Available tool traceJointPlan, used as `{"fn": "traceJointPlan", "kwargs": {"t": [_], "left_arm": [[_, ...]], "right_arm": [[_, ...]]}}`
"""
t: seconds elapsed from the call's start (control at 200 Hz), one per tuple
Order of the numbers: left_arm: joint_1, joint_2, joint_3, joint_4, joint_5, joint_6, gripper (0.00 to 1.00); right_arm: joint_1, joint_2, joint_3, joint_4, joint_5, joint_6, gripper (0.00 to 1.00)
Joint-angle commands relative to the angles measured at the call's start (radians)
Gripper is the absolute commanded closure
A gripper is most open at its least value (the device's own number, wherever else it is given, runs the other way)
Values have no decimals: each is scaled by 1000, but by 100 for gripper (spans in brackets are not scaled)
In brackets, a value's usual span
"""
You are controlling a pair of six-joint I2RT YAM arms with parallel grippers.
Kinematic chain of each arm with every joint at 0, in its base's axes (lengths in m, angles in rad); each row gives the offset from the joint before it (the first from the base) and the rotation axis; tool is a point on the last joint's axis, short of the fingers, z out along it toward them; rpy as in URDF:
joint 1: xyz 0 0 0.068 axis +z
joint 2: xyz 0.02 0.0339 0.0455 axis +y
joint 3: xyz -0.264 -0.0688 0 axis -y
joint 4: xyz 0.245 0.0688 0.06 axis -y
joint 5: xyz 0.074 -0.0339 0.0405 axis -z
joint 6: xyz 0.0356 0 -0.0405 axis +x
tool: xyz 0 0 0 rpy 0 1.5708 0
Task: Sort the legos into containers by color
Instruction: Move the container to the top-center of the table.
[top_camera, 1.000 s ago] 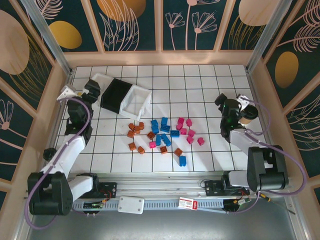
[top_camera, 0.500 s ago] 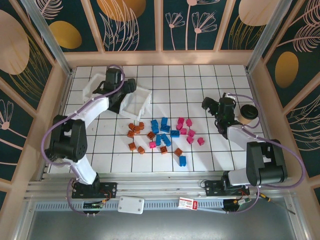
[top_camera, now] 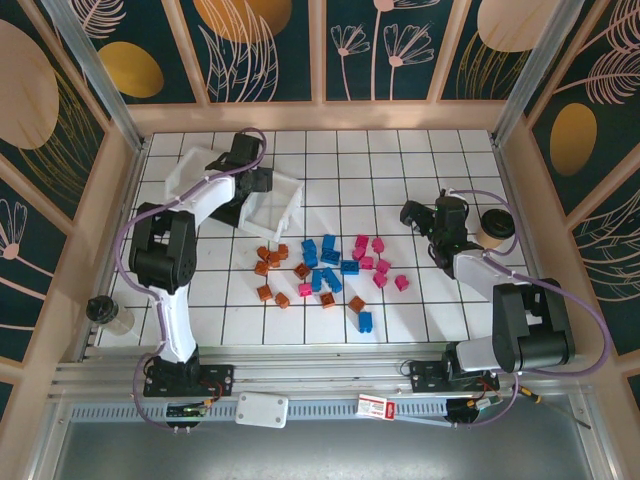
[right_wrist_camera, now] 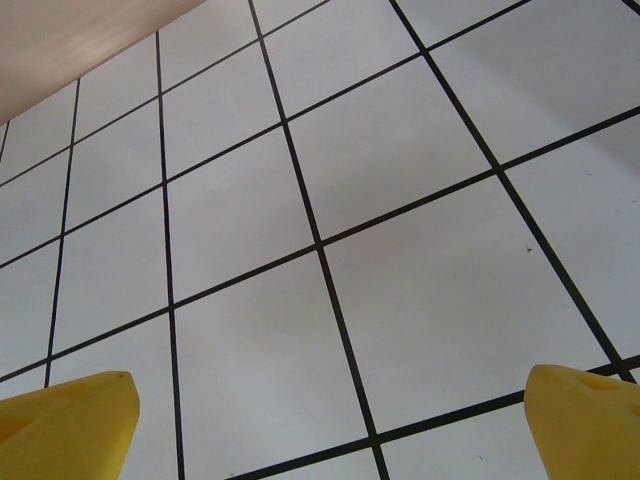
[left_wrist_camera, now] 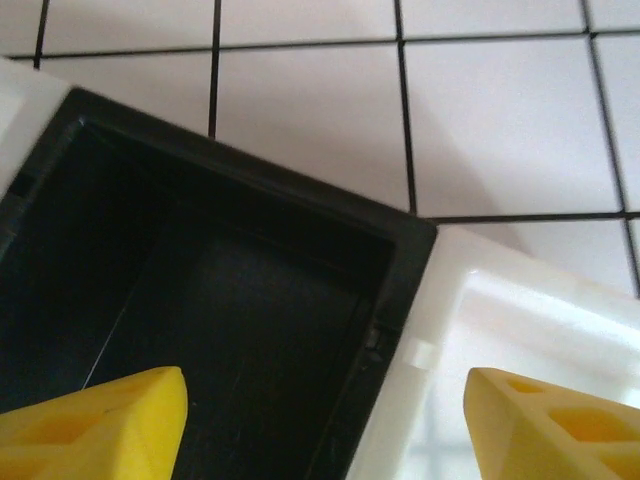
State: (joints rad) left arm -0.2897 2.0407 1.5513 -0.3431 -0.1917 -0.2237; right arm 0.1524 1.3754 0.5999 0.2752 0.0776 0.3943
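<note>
White gridded table (top_camera: 440, 160), floral walls (top_camera: 270, 50), legos (top_camera: 325, 265) central; wrist views: left gripper (left_wrist_camera: 325, 425) spread astride black bin (left_wrist_camera: 200, 290) rim, right gripper (right_wrist_camera: 330, 420) spread over tiles (right_wrist_camera: 420, 300).

No text, brand or number is legible; the small red-and-white label (top_camera: 372, 407) on the front metal rail (top_camera: 310, 410) bears print too small to read.

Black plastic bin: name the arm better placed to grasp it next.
Left. The left gripper hangs open right over the black plastic bin, its wall between the jaws. The right gripper sits over bare white tiles, beyond the scattered plastic bricks.
</note>
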Motion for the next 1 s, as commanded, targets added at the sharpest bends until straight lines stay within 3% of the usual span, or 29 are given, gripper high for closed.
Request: {"fn": "traceJointPlan", "kwargs": {"t": [0.0,0.105,0.405,0.576,0.771,0.996], "left_arm": [[-9,42,47,-93,-50,24,30],[-15,58,51,-94,-33,25,33],[-39,124,115,-108,17,-9,55],[-45,213,250,-167,44,-25,80],[-84,315,453,-233,85,-56,100],[-198,476,764,-356,114,-153,100]], "right_arm": [[4,-28,9,-18,16,-23,1],[4,-38,4,-19,19,-24,1],[3,-55,-4,-30,26,-10,1],[3,-81,-26,-26,21,4,1],[3,-99,-49,-30,23,12,1],[3,-104,-58,-31,31,16,1]]}}
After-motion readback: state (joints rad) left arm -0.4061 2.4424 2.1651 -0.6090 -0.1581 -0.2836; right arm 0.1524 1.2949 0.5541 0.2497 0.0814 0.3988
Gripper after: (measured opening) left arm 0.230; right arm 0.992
